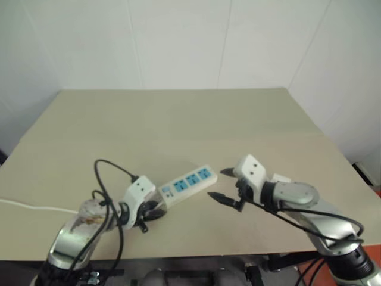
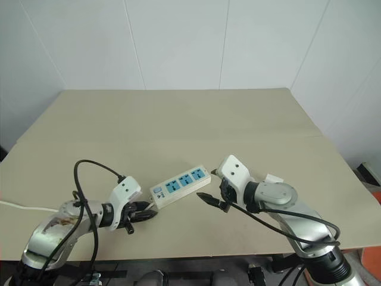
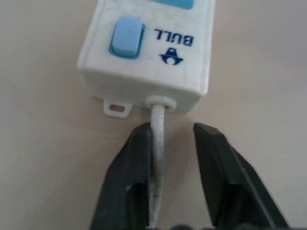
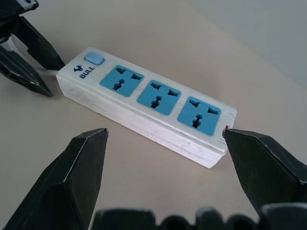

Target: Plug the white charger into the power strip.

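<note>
Just a plain beige table [image 1: 178,119] pushed into a white corner. Sitting flat on it near the front edge is the power strip [image 1: 187,183], angled, three blue sockets facing up, its thin white cord [image 1: 27,207] trailing off the left side.

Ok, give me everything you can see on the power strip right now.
The power strip is a long white plastic bar lying flat on the tan table, with three blue sockets, all empty, a blue switch and BULL logo at its cord end. Its thin white cord runs between the left gripper fingers. The open right gripper hovers just beyond its far end.
</note>
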You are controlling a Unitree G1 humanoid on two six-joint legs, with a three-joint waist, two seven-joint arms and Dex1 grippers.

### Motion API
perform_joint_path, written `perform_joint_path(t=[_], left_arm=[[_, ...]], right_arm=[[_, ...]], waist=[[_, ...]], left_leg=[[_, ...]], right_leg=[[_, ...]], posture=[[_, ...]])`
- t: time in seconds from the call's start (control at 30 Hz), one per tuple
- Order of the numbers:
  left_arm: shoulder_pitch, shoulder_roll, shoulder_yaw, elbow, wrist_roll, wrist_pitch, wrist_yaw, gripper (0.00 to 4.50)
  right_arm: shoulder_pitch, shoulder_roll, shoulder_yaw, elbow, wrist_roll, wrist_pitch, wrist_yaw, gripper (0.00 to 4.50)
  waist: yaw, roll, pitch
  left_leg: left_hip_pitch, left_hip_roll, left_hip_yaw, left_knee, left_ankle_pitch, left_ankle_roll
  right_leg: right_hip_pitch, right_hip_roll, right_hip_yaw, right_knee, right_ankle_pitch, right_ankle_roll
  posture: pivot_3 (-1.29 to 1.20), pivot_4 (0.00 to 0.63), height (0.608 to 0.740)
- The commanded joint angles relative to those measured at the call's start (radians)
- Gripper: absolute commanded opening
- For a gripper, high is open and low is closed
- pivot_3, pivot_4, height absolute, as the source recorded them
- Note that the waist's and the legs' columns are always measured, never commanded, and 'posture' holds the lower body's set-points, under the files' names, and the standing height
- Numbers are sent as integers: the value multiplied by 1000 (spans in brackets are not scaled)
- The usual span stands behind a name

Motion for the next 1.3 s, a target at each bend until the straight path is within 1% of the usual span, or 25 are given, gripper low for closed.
perform_joint_path(t=[0.03,0.13,0.2,0.23,0.3,0.33,0.43,0.5,0.57,0.63,0.73,0.83,0.87,1.0,1.1,1.3], left_arm=[[39,75,101,2,-89,-140,-116,2774],[117,183,167,66,-119,-289,-239,3658],[142,215,205,131,-124,-379,-267,4334],[145,218,219,160,-129,-415,-272,4481],[150,182,251,226,-126,-543,-263,4481],[160,135,271,258,-123,-652,-251,4481],[162,68,282,319,-160,-758,-271,4481],[155,30,287,349,-229,-744,-296,4481],[141,21,275,379,-287,-689,-319,4481],[132,-4,259,408,-314,-710,-342,4481],[122,-64,235,465,-285,-840,-352,4481],[69,-125,209,562,-219,-994,-326,4481],[51,-138,200,586,-218,-1014,-332,4481],[-27,-163,167,686,-205,-1068,-347,4481],[-78,-164,143,775,-195,-1114,-389,4481],[-110,-174,94,860,-169,-1171,-439,4481]], right_arm=[[4,-9,-39,-45,-2,-17,2,4500],[17,-8,-54,-44,-1,-17,-5,4500],[24,-7,-54,-42,-4,-20,-5,4500],[25,-6,-53,-41,-6,-20,-4,4500],[28,-8,-51,-41,-10,-25,-1,4500],[26,-8,-49,-40,-12,-26,-1,4500],[21,-11,-55,-33,-12,-29,5,4500],[19,-14,-58,-32,-17,-30,4,4500],[20,-15,-62,-34,-20,-29,4,4500],[21,-16,-70,-39,-17,-24,3,4500],[24,-18,-75,-44,-18,-23,1,4500],[22,-23,-76,-49,-19,-17,-1,4500],[23,-25,-79,-53,-16,-14,-1,4500],[23,-30,-76,-58,-16,-7,-1,4500],[22,-32,-77,-66,-11,2,-2,4500],[38,-41,-96,-75,-14,10,-19,4500]], waist=[[0,0,0],[-1,-1,1],[0,-1,1],[1,-1,1],[6,-1,1],[7,-1,1],[6,-2,1],[6,-2,1],[5,-2,1],[5,-2,1],[4,-2,1],[6,-2,1],[7,-2,1],[6,-2,1],[5,-2,1],[2,-2,1]], left_leg=[[0,0,0,0,0,0],[0,1,1,-1,0,0],[1,1,1,-1,0,0],[1,1,1,-1,0,0],[0,1,1,-1,0,0],[0,1,1,-1,0,0],[0,1,3,-1,0,0],[-1,1,3,-1,0,0],[-1,1,2,-1,0,0],[-1,1,2,-1,0,0],[0,1,2,-1,0,0],[0,1,2,-1,0,0],[0,1,2,-1,0,0],[0,1,2,0,0,0],[0,1,2,-1,0,0],[-1,1,2,-1,0,0]], right_leg=[[0,0,0,0,0,0],[-1,0,0,0,-1,-1],[-1,0,0,0,-5,-8],[-1,-1,0,0,-5,-9],[-1,-1,0,0,-5,-8],[-1,-1,-1,0,-6,-8],[-1,-2,-1,-1,-5,-8],[-1,-2,0,-1,-4,-8],[-1,-2,-1,-1,-1,-2],[-2,-1,-1,0,-1,-2],[-1,-1,-1,0,-2,-2],[0,-1,-1,0,-1,-2],[0,-1,-1,0,-1,-2],[0,-1,-1,0,-1,-2],[0,0,-1,0,-1,-2],[0,0,-1,-1,-1,-1]], posture=[[0,150,740],[0,150,740],[0,150,740],[0,150,740],[0,150,740],[0,150,740],[0,150,740],[0,150,740],[0,150,740],[0,150,740],[0,150,740],[0,150,740],[0,150,740],[0,150,740],[0,150,740],[0,150,740]])
